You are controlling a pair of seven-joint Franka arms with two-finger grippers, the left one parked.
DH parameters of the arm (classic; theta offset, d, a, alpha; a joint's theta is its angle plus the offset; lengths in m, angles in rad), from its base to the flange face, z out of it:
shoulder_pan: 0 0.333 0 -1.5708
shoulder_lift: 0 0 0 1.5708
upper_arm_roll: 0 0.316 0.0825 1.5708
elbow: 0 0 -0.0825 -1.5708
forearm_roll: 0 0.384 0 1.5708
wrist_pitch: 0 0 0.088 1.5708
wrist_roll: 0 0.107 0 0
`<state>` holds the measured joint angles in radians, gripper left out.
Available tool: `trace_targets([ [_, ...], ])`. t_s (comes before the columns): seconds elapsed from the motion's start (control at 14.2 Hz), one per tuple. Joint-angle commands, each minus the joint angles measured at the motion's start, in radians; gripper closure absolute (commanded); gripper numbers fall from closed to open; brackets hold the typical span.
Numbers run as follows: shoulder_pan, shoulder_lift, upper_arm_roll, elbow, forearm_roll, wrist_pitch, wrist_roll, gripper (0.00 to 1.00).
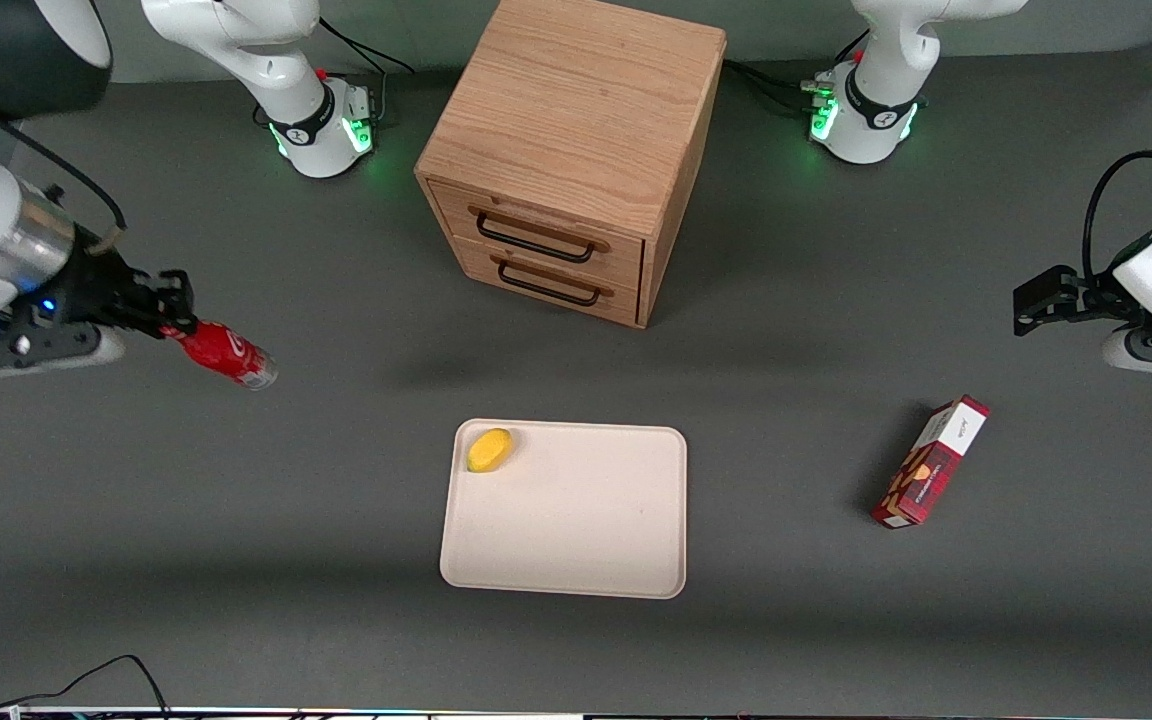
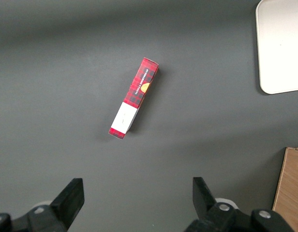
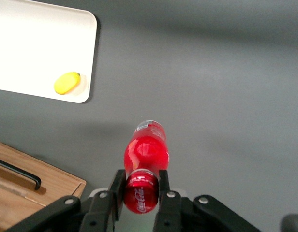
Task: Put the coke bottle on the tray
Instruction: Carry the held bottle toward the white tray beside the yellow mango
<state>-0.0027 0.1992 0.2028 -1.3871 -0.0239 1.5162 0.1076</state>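
1. In the right wrist view we see the black two-finger gripper [image 3: 139,186] clamped on the red cap of the small red coke bottle [image 3: 145,151], one finger on each side of the cap; the front view shows the same gripper [image 1: 171,318] only from the side.
2. In the front view the coke bottle [image 1: 226,355] hangs tilted, cap in the gripper and clear base pointing away, toward the middle of the table and well apart from the large flat cream-beige tray [image 1: 576,540].
3. The wrist view shows the tray [image 3: 23,53] with a small yellow fruit [image 3: 67,82] near one corner; the front view places that fruit [image 1: 489,449] on the tray at the corner nearest the wooden two-drawer cabinet [image 1: 576,150].
4. Only the left wrist view and the front view show the red patterned carton box [image 2: 133,97], lying flat toward the parked arm's end.
5. Everything sits on a plain dark grey table [image 1: 236,500].
6. We read white script lettering on the cap; the carton's print is too small to read.
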Motion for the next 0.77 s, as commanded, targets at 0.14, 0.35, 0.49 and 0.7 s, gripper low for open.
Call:
trace_targets([
  [0.14,0.147,0.276,-0.008,0.221,0.002,0.106,0.09,1.0],
  [0.35,0.239,0.412,-0.04,0.312,-0.007,0.209,0.118,1.0],
  [0.49,0.288,0.486,-0.061,0.344,-0.007,0.263,0.13,1.0],
  [0.7,0.313,0.545,-0.079,0.347,-0.007,0.357,0.132,1.0],
])
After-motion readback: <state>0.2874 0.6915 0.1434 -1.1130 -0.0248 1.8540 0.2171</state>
